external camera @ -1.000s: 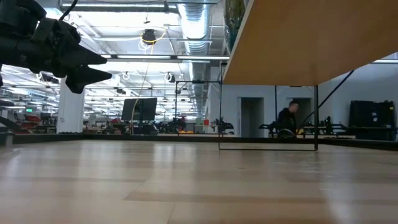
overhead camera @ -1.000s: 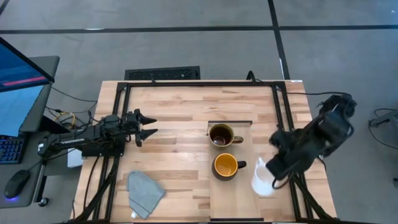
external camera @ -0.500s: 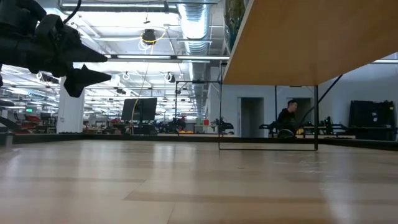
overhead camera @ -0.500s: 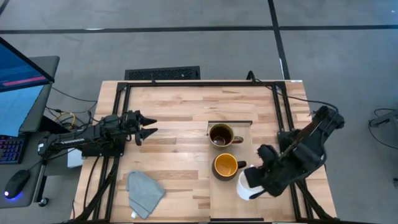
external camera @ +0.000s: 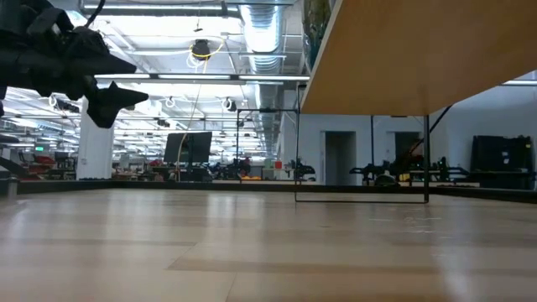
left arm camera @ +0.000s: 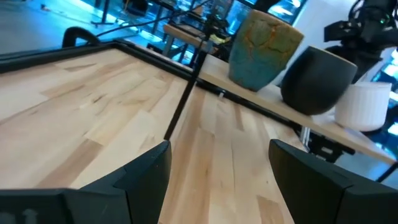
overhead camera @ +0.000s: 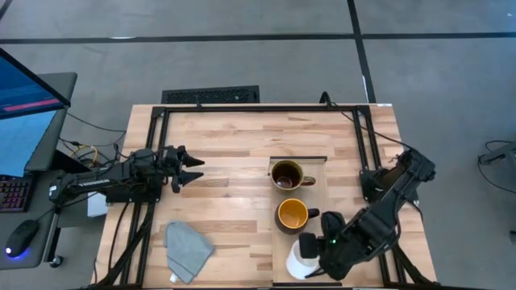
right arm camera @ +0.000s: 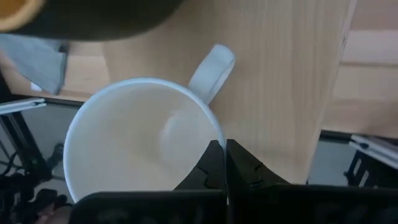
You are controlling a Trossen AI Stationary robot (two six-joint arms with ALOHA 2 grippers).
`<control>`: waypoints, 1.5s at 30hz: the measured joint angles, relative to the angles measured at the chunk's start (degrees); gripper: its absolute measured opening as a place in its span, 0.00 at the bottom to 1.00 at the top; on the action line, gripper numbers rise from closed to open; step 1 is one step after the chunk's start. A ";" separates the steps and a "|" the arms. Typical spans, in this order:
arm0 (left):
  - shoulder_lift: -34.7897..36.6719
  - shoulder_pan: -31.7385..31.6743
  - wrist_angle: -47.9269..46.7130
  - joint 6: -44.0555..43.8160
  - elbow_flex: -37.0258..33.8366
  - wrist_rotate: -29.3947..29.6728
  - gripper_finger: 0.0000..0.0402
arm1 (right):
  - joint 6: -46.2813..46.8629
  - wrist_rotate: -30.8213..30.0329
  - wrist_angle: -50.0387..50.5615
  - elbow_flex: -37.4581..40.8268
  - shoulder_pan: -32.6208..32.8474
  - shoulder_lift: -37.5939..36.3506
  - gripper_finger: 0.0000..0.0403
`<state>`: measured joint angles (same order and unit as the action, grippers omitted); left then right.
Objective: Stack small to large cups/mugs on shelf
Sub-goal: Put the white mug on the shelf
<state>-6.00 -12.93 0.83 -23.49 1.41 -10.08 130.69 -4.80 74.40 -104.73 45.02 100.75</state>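
While clamped by its rim in the shut jaws of the right gripper [right arm camera: 222, 163], hangs over the near end of the shelf [overhead camera: 310, 246]: small white mug [overhead camera: 303, 256], smooth, round, loop handle, nothing inside. Farther along that shelf, just beyond the white one: mug yellow inside and dark outside [overhead camera: 293, 214], upright, empty. Beyond that again, at the shelf's far end: glossy teal-and-brown mug [overhead camera: 285, 176], a dark patch at its bottom. Shelf itself a long narrow board of pale plain wood, smoother than the striped butcher-block desk [overhead camera: 234, 137]. Well away from the shelf, toward the left arm: crumpled grey-blue cloth [overhead camera: 188, 246]. Left gripper [overhead camera: 193, 170] hovering over bare desk, jaws spread wide, holding nothing.
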 joint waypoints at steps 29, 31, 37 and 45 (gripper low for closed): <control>0.00 -0.02 0.14 6.32 -0.02 -0.16 0.65 | 3.90 -4.48 2.81 -0.92 2.75 0.61 0.09; 0.00 -0.02 0.14 6.30 -0.02 -0.14 0.65 | 3.90 -4.48 2.81 -0.92 2.73 0.61 0.10; 0.01 -0.02 0.16 6.26 -0.02 -0.14 0.65 | 3.88 -4.40 2.62 -0.90 2.75 0.61 0.09; 0.00 -0.02 0.16 6.19 -0.02 -0.13 0.65 | 3.75 -4.26 2.67 -0.90 2.75 0.61 0.12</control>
<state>-6.00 -12.95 0.99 -17.30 1.39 -10.21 134.43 -9.06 77.07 -105.62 47.77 101.36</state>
